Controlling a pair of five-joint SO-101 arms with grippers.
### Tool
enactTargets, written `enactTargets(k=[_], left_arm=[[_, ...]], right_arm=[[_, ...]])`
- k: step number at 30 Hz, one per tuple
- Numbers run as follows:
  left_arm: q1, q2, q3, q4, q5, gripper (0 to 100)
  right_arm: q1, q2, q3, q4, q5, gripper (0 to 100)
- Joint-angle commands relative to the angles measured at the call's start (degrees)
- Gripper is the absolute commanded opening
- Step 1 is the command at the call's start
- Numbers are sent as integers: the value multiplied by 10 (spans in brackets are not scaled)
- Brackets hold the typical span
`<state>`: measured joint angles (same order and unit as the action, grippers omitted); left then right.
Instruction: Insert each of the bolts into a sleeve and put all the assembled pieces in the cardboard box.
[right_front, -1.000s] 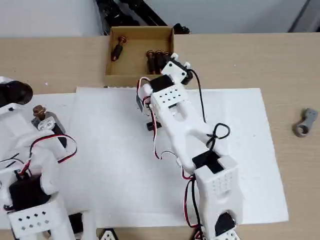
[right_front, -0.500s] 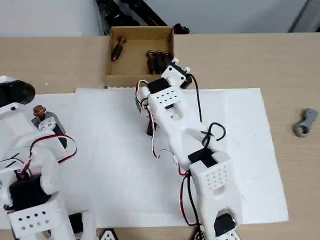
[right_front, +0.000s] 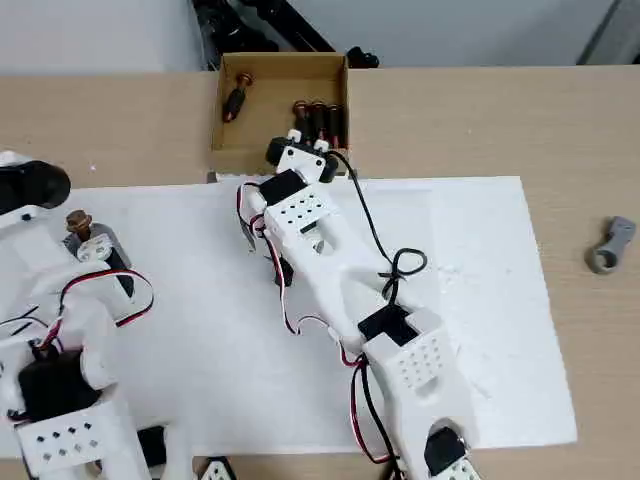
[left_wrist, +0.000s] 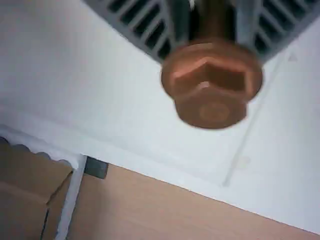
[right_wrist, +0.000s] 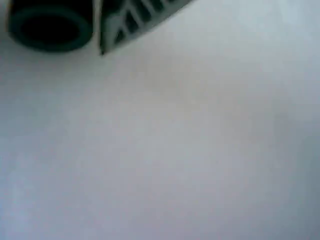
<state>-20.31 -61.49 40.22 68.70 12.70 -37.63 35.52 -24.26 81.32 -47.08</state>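
Left jaws: my left gripper (left_wrist: 212, 12) is closed on the shank of the copper-coloured hex-head metal bolt (left_wrist: 212, 85), head facing the wrist camera.
Right jaws: a black tubular sleeve (right_wrist: 75, 31) lies against the ribbed finger of my right gripper (right_front: 283, 268). I judge it gripped.
Key relation: bolt and sleeve are well apart across the white sheet (right_front: 200, 300), with the sleeve nearer the brown cardboard box (right_front: 240, 158). Their axes are not yet aligned.

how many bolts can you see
5 bolts: one at the box's left side, three side by side at its right, and one in the left gripper. The right arm may hide more.
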Motion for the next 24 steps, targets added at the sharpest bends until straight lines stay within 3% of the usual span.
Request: enactTargets(k=[1, 7, 19, 24], left_arm=[[-4, 1, -8, -16, -3, 7], [-4, 1, -8, -16, -3, 7], [-4, 1, -6, -16, -2, 7], [-4, 1, -6, -16, -3, 7]], right_arm=[[-23, -21, -3, 33, 37, 183], [-26, -21, -3, 52, 93, 182], [-24, 14, -2, 58, 123, 179], [-24, 30, -2, 55, 127, 81]])
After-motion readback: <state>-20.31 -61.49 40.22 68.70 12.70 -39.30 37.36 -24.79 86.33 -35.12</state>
